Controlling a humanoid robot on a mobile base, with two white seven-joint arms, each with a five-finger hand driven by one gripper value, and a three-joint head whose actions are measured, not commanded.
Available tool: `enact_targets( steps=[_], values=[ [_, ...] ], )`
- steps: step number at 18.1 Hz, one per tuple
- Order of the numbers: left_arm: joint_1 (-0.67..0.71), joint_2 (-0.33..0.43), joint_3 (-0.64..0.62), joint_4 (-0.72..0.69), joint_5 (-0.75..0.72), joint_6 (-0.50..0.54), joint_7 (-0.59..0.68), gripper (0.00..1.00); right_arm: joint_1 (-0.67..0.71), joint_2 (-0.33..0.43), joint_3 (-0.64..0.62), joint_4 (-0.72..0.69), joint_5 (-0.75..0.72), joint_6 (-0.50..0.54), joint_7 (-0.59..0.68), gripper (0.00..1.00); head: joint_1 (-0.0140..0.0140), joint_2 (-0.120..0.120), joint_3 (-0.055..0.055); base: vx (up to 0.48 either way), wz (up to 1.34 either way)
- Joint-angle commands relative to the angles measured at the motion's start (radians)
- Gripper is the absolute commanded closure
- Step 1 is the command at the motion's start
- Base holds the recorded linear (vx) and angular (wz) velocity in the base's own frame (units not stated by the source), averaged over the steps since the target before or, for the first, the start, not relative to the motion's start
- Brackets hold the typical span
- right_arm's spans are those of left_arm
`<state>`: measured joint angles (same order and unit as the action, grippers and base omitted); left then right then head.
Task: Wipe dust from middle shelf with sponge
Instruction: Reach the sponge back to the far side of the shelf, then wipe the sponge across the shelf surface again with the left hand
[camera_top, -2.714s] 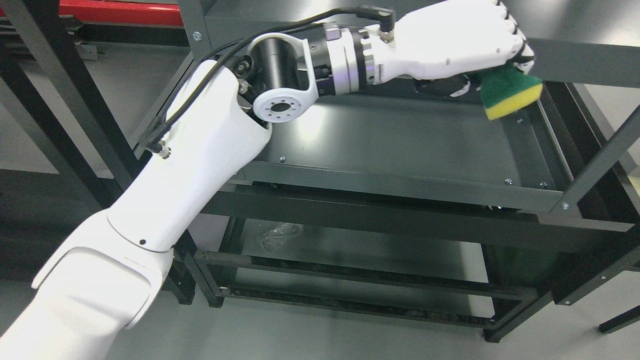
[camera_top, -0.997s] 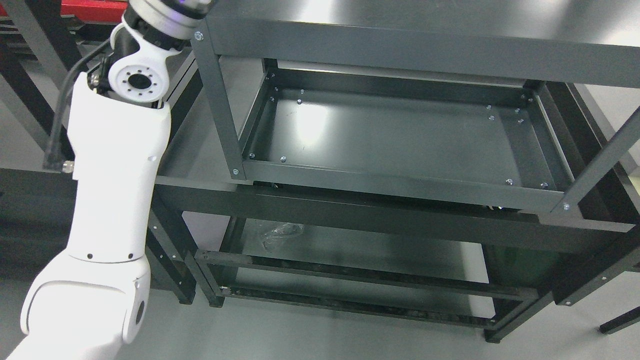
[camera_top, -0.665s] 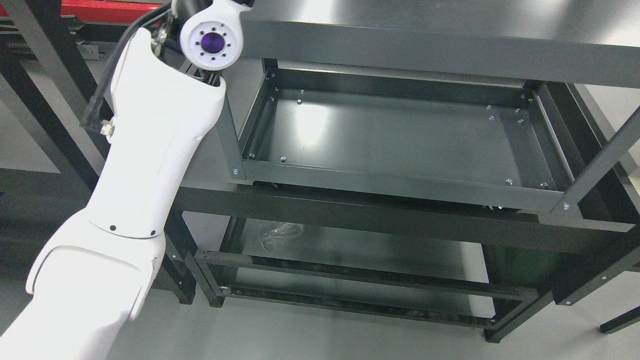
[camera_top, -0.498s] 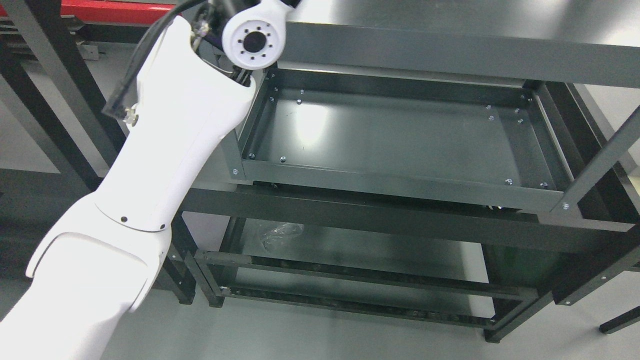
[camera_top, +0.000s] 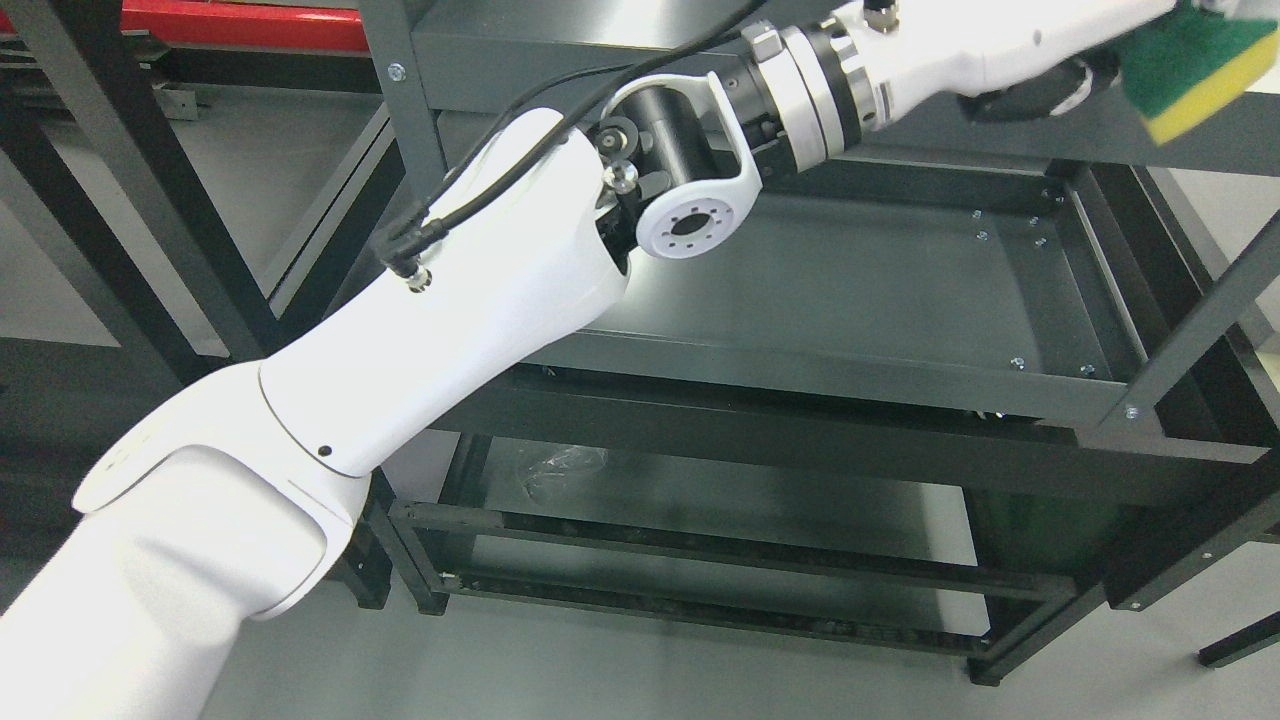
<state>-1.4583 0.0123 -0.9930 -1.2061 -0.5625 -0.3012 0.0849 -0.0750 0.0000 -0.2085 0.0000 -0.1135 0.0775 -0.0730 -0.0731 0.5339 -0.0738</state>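
My left arm comes in from the lower left and stretches across the dark metal rack to the top right corner. Its white hand (camera_top: 1050, 50) is shut on a green and yellow sponge (camera_top: 1195, 65), which shows blurred by the top right edge, level with the top shelf's front bar (camera_top: 960, 125). The middle shelf (camera_top: 850, 290), a dark grey tray with screws along its rim, lies below the hand and apart from the sponge. Part of the hand runs out of view past the top edge.
The rack's slanted post (camera_top: 1195, 330) crosses on the right. A lower shelf (camera_top: 740, 500) holds a crumpled clear wrapper (camera_top: 560, 465). A black frame leg (camera_top: 110, 190) and a red bar (camera_top: 240, 22) stand at the left. Grey floor lies under the rack.
The left arm, which had been drawn back to the upper left with its hand out of view, has swung right across the rack; the hand and sponge show again at the top right.
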Motion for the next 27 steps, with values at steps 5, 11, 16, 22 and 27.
enact_targets(
  steps=[5, 11, 16, 22, 27],
  values=[
    [0.035, 0.005, -0.084, 0.152, -0.049, -0.010, 0.019, 1.00, 0.000, -0.017, 0.000, -0.017, 0.000, -0.001, -0.001, 0.00, 0.0000, 0.000, 0.000, 0.000, 0.00],
    [0.111, 0.016, 0.180, 0.062, -0.111, -0.068, -0.039, 1.00, 0.000, -0.017, 0.000, -0.017, 0.000, -0.001, -0.001, 0.00, 0.0000, 0.000, 0.000, 0.000, 0.00],
    [0.203, 0.188, 0.382, -0.048, -0.109, -0.197, -0.138, 1.00, 0.000, -0.017, 0.000, -0.017, 0.000, -0.001, -0.001, 0.00, 0.0000, 0.000, 0.000, 0.000, 0.00],
    [0.383, 0.228, 0.808, -0.138, -0.109, -0.421, -0.399, 1.00, 0.000, -0.017, 0.000, -0.017, 0.000, -0.001, -0.001, 0.00, 0.0000, 0.000, 0.000, 0.000, 0.00],
    [0.429, 0.274, 1.077, -0.165, -0.102, -0.484, -0.520, 1.00, 0.000, -0.017, 0.000, -0.017, 0.000, -0.001, -0.001, 0.00, 0.0000, 0.000, 0.000, 0.000, 0.00]
  ],
)
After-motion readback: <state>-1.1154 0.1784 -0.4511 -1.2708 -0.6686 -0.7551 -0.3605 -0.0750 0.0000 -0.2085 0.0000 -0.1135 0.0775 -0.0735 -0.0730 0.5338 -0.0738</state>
